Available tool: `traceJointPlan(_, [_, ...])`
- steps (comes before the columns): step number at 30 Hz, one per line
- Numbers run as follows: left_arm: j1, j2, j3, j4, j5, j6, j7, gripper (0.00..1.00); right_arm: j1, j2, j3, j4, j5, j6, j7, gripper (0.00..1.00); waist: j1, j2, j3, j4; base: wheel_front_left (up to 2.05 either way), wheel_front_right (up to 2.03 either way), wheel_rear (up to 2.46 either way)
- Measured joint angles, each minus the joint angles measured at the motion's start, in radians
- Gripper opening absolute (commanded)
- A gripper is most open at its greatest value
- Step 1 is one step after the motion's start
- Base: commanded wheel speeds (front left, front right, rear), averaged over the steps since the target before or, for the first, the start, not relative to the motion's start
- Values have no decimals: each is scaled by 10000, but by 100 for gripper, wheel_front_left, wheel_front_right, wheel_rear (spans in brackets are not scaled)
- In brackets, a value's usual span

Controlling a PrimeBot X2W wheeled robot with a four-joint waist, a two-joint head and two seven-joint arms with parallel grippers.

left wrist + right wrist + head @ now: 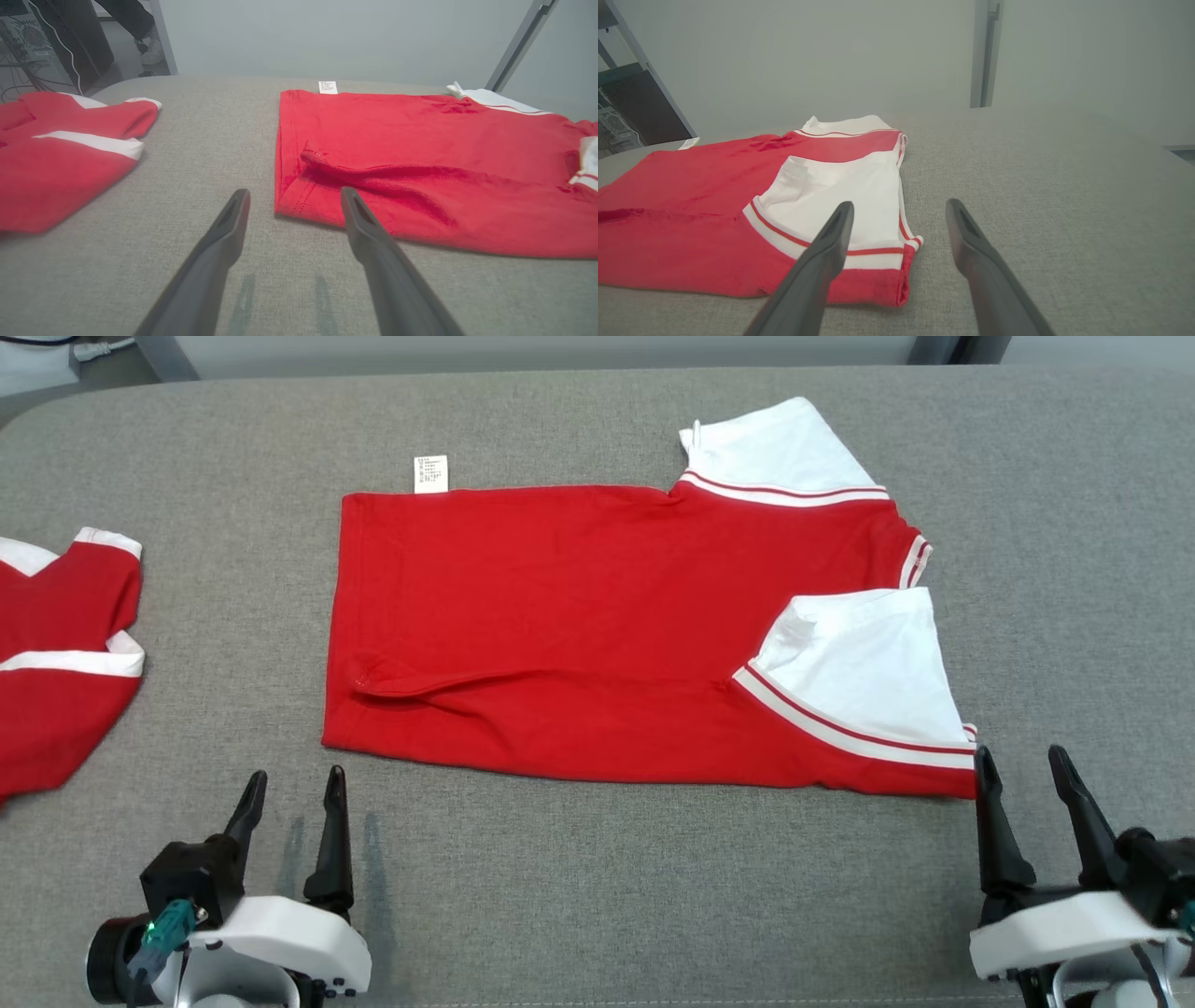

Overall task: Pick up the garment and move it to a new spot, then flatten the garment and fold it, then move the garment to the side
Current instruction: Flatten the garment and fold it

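Left gripper (296, 775) and right gripper (1019, 753): both spread, holding nothing, low over the near side of the grey table (653, 896). Red-and-white T-shirt (579, 616) lies folded mid-table, just beyond my fingertips, its white sleeve nearest my right gripper. Second red shirt (56, 663) far left, apart.

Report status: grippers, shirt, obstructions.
Left gripper open, empty, just short of red shirt. Right gripper open, empty, at its sleeve-end corner. Shirt on table, near sleeve folded onto body, crease near hem. Second red garment lies clear at left.
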Motion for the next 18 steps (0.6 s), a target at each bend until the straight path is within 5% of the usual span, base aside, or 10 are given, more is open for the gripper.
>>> traceJointPlan(13, [626, 253, -173, -564, 29, 322, 518, 100, 1194, 330, -313, -637, -132, 0, 17, 100, 0, 0, -574, -262, 0, 0, 0])
traceJointPlan(18, [579, 259, -213, -518, -153, 21, 725, 100, 1104, 326, -138, -550, 142, 0, 117, 100, 0, 0, -501, -370, 0, 0, 0])
